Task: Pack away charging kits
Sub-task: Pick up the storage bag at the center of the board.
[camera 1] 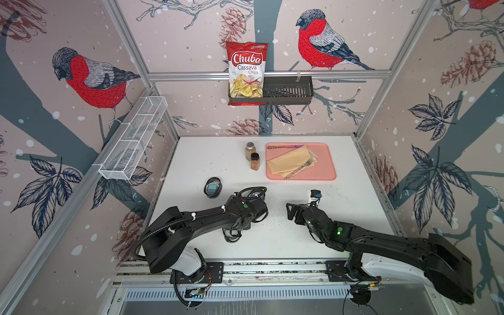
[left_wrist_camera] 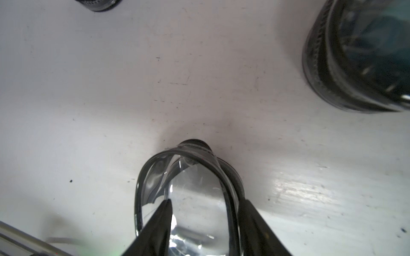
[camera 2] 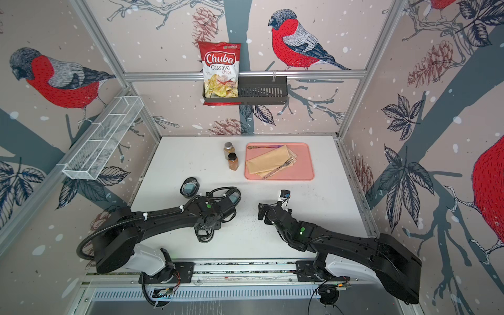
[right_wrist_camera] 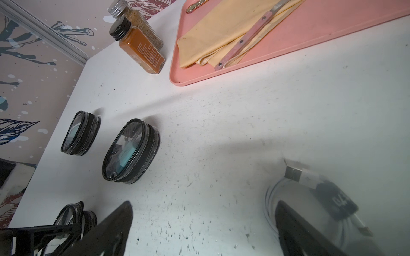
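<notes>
Two closed black-rimmed cases, each with a teal charger inside, lie at the table's left: one (camera 1: pixel 212 187) (right_wrist_camera: pixel 79 133) apart, the other (right_wrist_camera: pixel 131 150) (left_wrist_camera: pixel 359 55) half hidden under my left wrist in both top views. A third case (left_wrist_camera: pixel 184 177) (camera 1: pixel 231 235) lies open and empty under my left gripper (left_wrist_camera: pixel 204 201). One finger (left_wrist_camera: pixel 159 221) is inside it, the other outside against its rim, jaws apart. My right gripper (right_wrist_camera: pixel 204 204) (camera 1: pixel 306 206) stands open over bare table. A coiled white cable (right_wrist_camera: pixel 310 188) (camera 1: pixel 314 197) lies beside one finger.
Two brown spice jars (camera 1: pixel 250 150) (camera 1: pixel 255 161) stand at the back. Beside them a pink tray (camera 1: pixel 327 163) holds a yellow cloth, a fork and a knife. On the back wall is a black basket (camera 1: pixel 289 92) with a chips bag. A white wire basket (camera 1: pixel 133 136) hangs left.
</notes>
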Robot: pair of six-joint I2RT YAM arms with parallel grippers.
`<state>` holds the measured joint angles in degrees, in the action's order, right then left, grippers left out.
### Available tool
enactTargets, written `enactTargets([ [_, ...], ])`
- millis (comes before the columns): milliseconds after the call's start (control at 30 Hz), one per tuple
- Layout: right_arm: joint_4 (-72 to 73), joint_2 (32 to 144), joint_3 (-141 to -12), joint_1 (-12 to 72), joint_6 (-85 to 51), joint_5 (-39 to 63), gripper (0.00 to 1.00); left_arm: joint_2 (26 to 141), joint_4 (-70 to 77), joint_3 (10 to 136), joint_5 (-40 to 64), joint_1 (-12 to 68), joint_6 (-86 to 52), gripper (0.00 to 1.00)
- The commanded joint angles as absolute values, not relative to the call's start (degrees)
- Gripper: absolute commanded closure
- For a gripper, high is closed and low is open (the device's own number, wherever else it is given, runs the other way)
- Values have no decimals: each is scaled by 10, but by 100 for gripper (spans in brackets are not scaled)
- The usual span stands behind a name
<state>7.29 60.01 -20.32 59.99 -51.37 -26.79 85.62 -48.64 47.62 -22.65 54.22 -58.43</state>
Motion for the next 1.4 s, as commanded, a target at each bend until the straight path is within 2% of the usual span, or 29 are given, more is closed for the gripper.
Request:
enactTargets([
  [0, 89, 605, -204, 599, -515, -262, 1, 869, -516, 481, -248, 544, -592, 46],
  [133, 91, 608, -203, 598, -514, -259, 1, 884, -518, 486, -248, 544, -593, 52],
  [267, 93, 606, -201, 599, -515, -258, 1, 882, -531, 497, -252, 544, -596, 67],
  [467, 94, 607, -198, 596, -518, -257, 1, 862, -534, 510, -248, 544, -587, 82],
  [600, 92, 608, -199, 593, -518, -256, 1, 855, -521, 507, -237, 543, -578, 100],
  [867, 40, 605, -211, 567, -529, -263, 1, 838, -524, 546, -248, 544, -555, 100],
  [1033, 38, 586, -198, 506, -517, -242, 0, 814, -452, 559, -243, 542, -514, 100],
  [1167, 18, 592, -212, 467, -506, -233, 6, 834, -431, 599, -287, 532, -488, 100],
  [1367, -100, 565, -255, 448, -536, -242, 12, 884, -400, 686, -284, 524, -462, 100],
])
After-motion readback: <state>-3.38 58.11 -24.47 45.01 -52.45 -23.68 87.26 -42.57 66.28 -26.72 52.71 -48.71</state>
